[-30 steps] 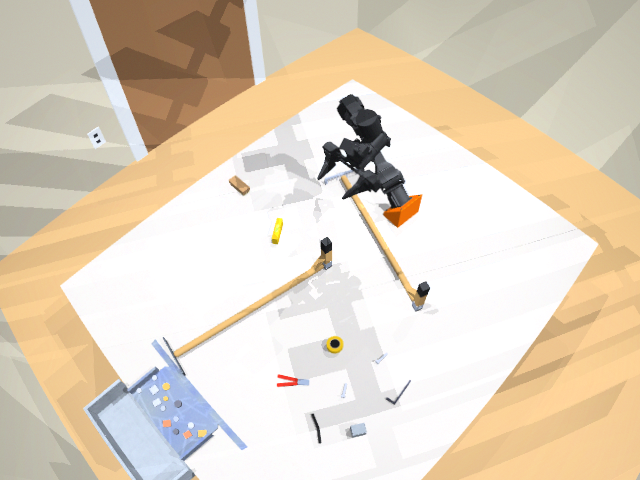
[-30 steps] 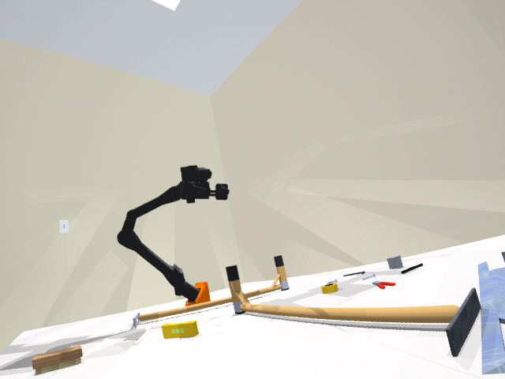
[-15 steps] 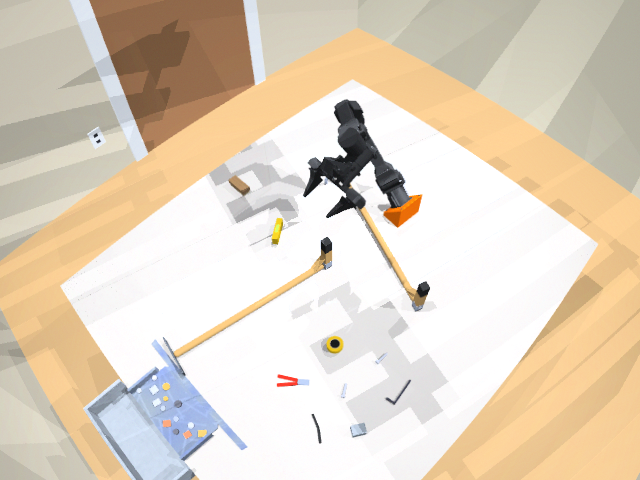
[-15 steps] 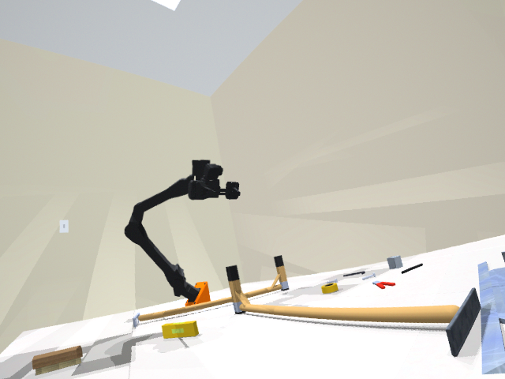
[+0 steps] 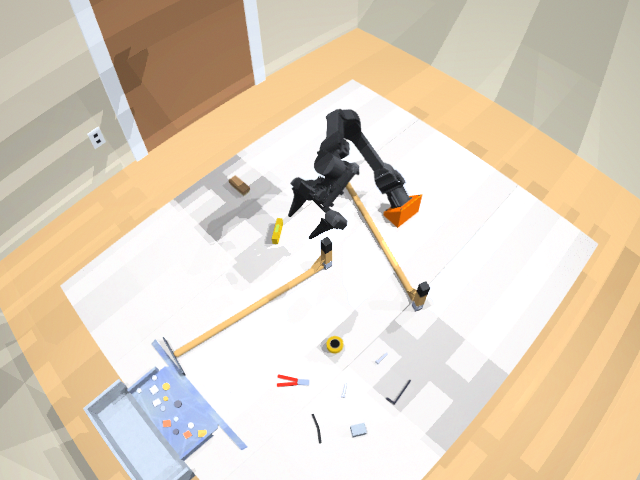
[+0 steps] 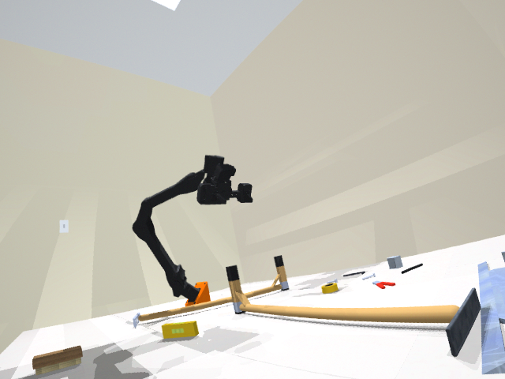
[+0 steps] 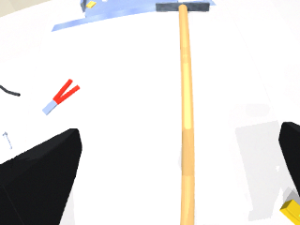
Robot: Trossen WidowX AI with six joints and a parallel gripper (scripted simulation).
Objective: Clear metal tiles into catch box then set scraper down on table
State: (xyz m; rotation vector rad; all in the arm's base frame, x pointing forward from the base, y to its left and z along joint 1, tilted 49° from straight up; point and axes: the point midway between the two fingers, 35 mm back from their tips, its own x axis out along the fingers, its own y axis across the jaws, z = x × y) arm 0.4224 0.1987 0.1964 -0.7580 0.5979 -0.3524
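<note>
Counter: white counter on a wooden floor, beige walls and a brown door behind.
Pincer: my pincer hangs high above the counter, jaws spread wide, gripping nothing.
Scraper: long scraper lies flat; I see its wooden handle run from the upright black-capped grip below my pincer to the dark blade at the plate's edge.
Bench plate: steel bench plate still carries the metal tiles.
Catch box: catch box adjoins the plate's far end.
</note>
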